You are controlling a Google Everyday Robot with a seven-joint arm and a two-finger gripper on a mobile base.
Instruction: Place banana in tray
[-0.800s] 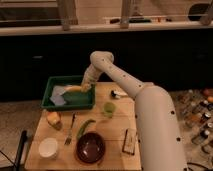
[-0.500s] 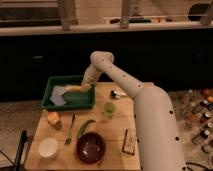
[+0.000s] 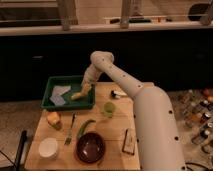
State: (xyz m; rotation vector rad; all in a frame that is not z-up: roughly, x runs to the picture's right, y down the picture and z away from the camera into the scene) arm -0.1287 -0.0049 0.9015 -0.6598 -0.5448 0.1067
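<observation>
Banana (image 3: 77,95) lies tilted in the right front part of the dark green tray (image 3: 55,82), its upper end at the gripper (image 3: 86,89), which hangs just inside the rim. Whether the gripper holds it or has let go, I cannot tell. Being so low, it needs a short release at most, if any.

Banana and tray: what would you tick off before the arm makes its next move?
1. Banana within the tray rim, at its right end: ok.
2. Gripper over the tray's right end, right beside the banana: ok.
3. Banana resting on the tray floor rather than hanging above it: cannot tell.
4. Pale sheets in the tray's left half lie apart from the banana: ok.
5. Green cup stands upright on the table, apart from the tray and the gripper: ok.
</observation>
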